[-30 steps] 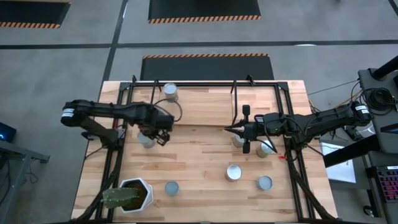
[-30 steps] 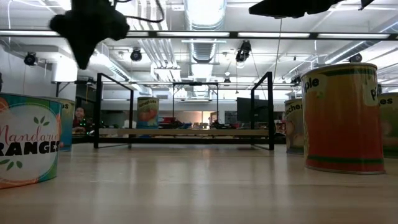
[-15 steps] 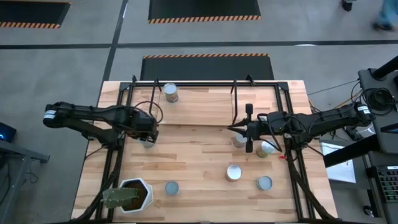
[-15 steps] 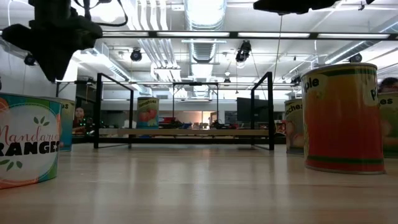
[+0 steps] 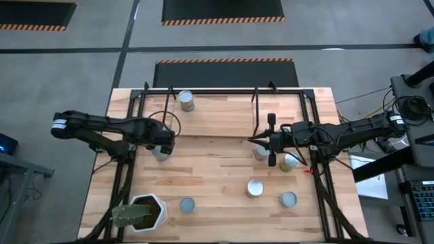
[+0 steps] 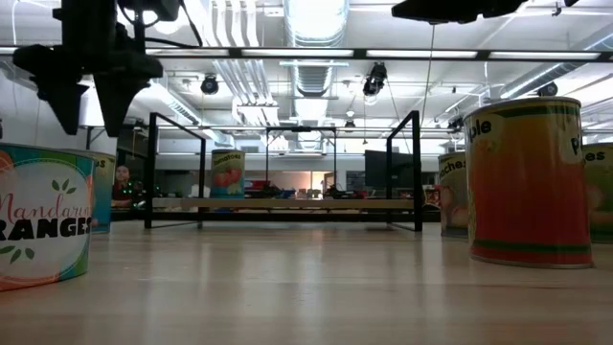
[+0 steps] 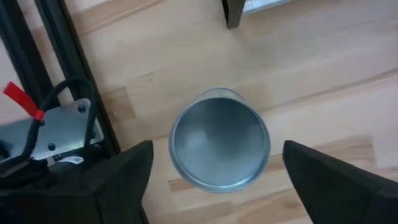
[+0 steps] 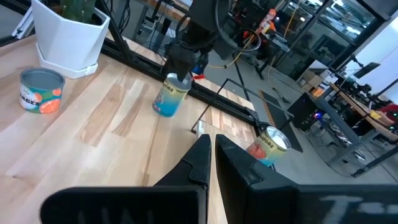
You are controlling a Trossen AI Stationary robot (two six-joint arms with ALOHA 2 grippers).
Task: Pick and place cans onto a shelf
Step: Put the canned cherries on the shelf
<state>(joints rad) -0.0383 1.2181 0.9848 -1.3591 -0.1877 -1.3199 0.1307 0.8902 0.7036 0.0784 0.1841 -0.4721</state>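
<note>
A blue-labelled can [image 7: 219, 146] stands upright on its base on the table near the left end of the shelf [image 5: 224, 115]. My left gripper [image 6: 93, 113] points down just above this can, open, with one finger on either side of its silvery top, touching nothing. Another can [image 5: 186, 100] stands on the shelf's far left part. My right gripper [image 5: 268, 139] hovers level at the shelf's right part, shut and holding nothing. Two cans [image 5: 260, 154] [image 5: 290, 161] stand below it on the table.
Three more cans [image 5: 254, 188] [image 5: 288, 199] [image 5: 187, 205] stand toward the near edge. A white hexagonal plant pot [image 5: 148, 211] sits at the near left corner. Black frame rails [image 5: 125, 169] run along both table sides. Bare wood lies in the table's middle [image 5: 210, 169].
My left gripper has moved toward the table's left edge and come down over the blue-labelled can, rolling at the wrist. Its fingers have gone from shut to wide open. The can has not moved.
</note>
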